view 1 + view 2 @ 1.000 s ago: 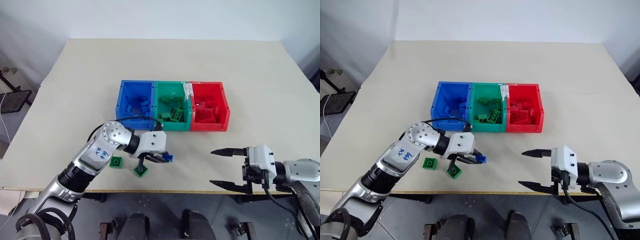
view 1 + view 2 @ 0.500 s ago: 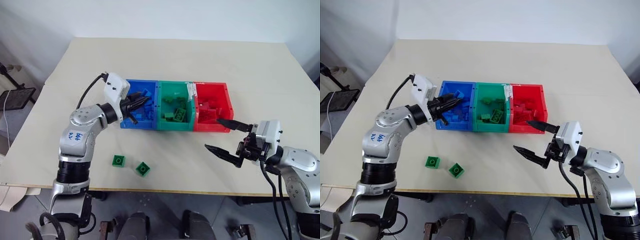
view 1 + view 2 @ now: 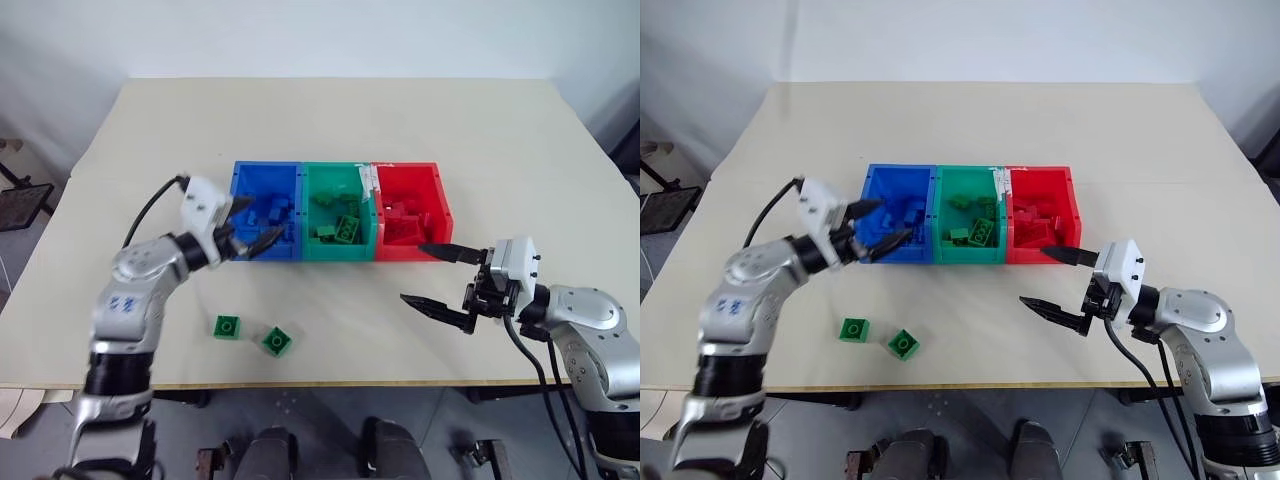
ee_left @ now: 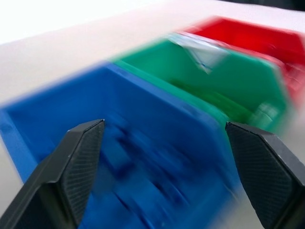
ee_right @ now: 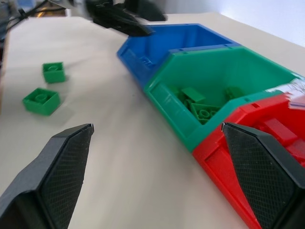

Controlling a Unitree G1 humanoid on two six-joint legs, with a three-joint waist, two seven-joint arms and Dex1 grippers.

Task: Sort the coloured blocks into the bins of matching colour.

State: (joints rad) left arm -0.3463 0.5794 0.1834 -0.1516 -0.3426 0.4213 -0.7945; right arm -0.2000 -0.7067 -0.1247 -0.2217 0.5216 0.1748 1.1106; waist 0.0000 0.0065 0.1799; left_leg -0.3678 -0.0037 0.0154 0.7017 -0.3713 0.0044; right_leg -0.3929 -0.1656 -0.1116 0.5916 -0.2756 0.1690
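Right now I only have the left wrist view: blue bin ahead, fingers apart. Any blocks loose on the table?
Observer: Yes, two on the table near its front edge: left green block and right green block, lying apart.
Operator: Where's the right hand?
Observer: The right hand is open and empty, in front of the red bin.
Operator: Green bin usable?
Observer: The green bin holds several green pieces, with floor showing.
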